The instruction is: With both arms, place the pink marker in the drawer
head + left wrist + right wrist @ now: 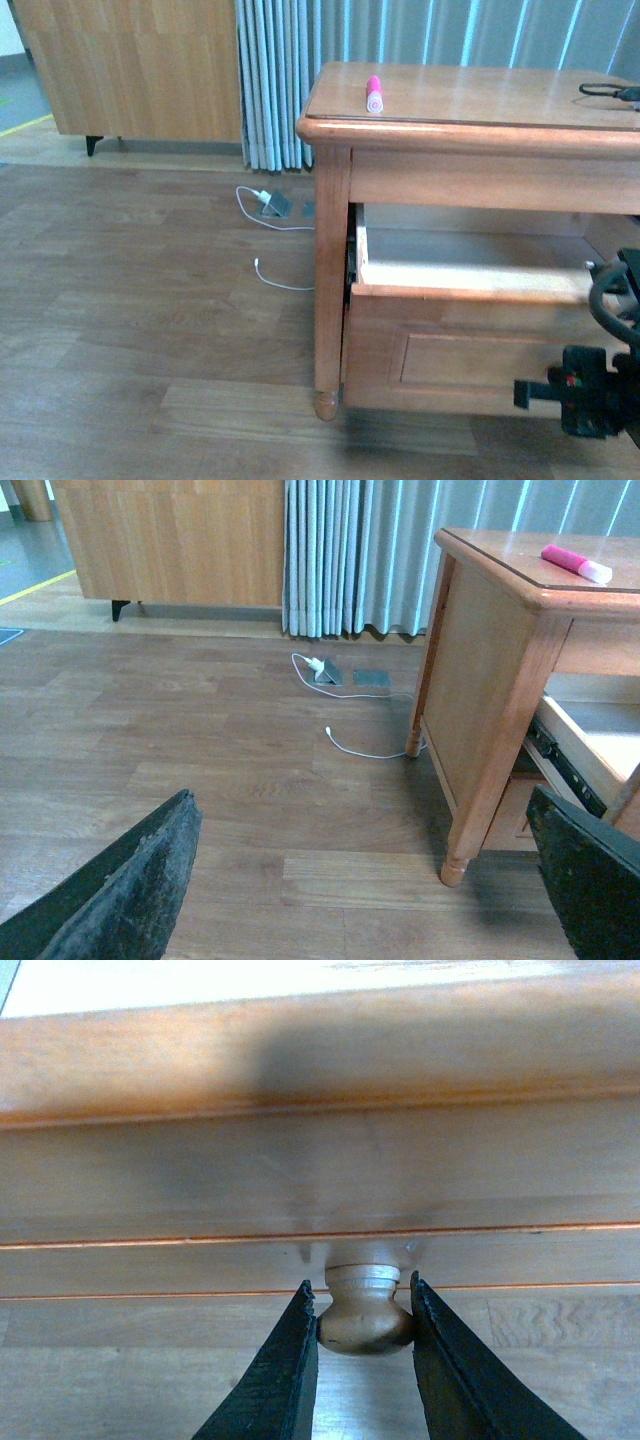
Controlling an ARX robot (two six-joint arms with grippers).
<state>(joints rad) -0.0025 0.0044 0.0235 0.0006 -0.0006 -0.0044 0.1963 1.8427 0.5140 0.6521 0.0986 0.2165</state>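
The pink marker (pixel 374 94) lies on the dresser top (pixel 470 95), near its left front corner; it also shows in the left wrist view (pixel 575 563). The drawer (pixel 470 280) stands pulled out, its pale interior showing. My right gripper (pixel 362 1322) is shut on the drawer knob (pixel 362 1315), one jaw on each side; the right arm (pixel 590 385) shows at the front view's lower right. My left gripper (pixel 370 880) is open and empty, low over the floor left of the dresser, with its fingers (pixel 130 890) wide apart.
A white cable (pixel 275 275) and a floor socket (pixel 275 205) lie on the wood floor left of the dresser leg (pixel 328 300). A wooden cabinet (pixel 140 65) and curtains (pixel 275 85) stand behind. A black cable (pixel 610 92) lies on the dresser top's right side.
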